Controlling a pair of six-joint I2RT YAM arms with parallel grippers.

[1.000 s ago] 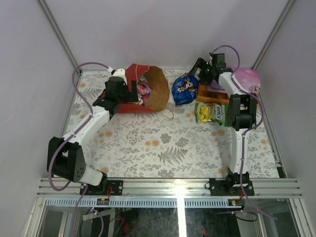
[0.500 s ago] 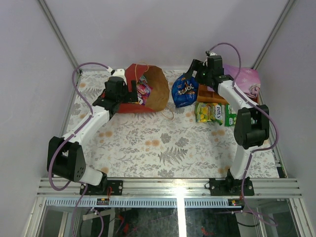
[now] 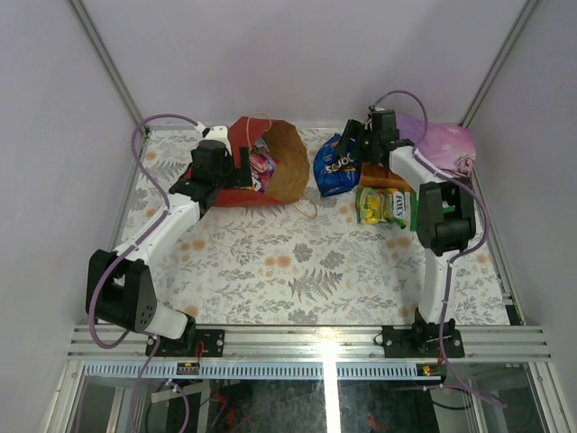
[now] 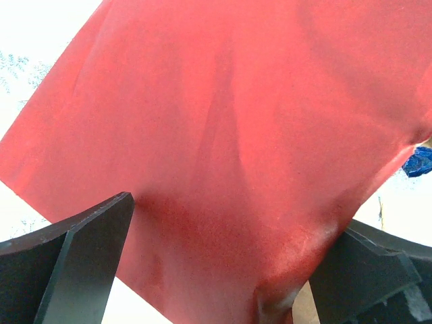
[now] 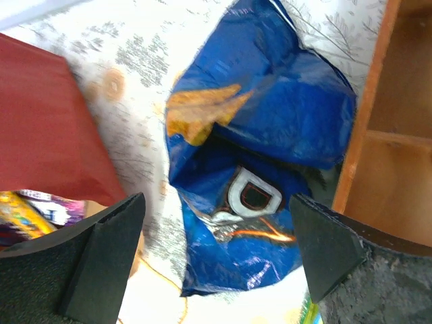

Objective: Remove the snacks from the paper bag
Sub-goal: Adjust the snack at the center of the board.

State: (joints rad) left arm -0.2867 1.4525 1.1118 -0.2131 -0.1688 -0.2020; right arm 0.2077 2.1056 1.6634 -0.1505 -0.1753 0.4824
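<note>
Red paper catches the eye first from overhead: the paper bag (image 3: 245,144) lies on its side at the far left of the table (image 3: 297,271), its brown mouth turned right, with bright packets (image 3: 262,167) showing inside. The left gripper (image 3: 240,171) sits at the bag's near wall. Just right of the mouth the blue Doritos bag (image 3: 338,167) lies out on the table, with the right gripper (image 3: 353,144) poised over it. A yellow-green packet (image 3: 380,206) lies nearer, beside the orange wooden tray (image 3: 389,179).

From the left wrist, the bag's red wall fills the picture and runs between the fingers (image 4: 88,263), which stand wide apart and pinch nothing.

From the right wrist, the jaws are spread wide either side of the Doritos bag, not touching it. The wooden tray is at the right, the paper bag's mouth and its packets at the left.

To my eye the Doritos bag is already out, so the job now is the packets inside. I'd have the left jaws close on the bag's wall to keep it from sliding. The right gripper should swing low into the mouth and take one glossy packet by an edge, clear of the string handle (image 3: 306,210).
</note>
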